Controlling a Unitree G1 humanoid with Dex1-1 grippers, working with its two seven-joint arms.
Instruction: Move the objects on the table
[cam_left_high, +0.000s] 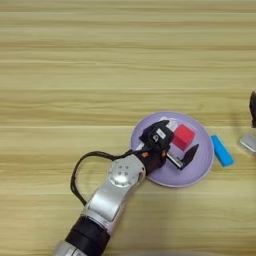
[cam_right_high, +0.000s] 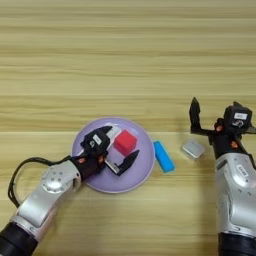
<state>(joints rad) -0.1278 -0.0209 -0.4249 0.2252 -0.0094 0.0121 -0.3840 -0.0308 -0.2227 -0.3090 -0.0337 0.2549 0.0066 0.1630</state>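
Red cube (cam_right_high: 125, 142) on round lilac plate (cam_right_high: 142, 172)

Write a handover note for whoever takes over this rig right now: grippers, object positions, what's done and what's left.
Left gripper: open over the purple plate, fingers either side of the red cube's near edge, holding nothing.
Right gripper: open, just beyond the silvery-grey block, not gripping it.
Done: red cube sits on the plate.
Left: blue bar and the grey block lie on the table, right of the plate.
The white device isn't clearly visible.
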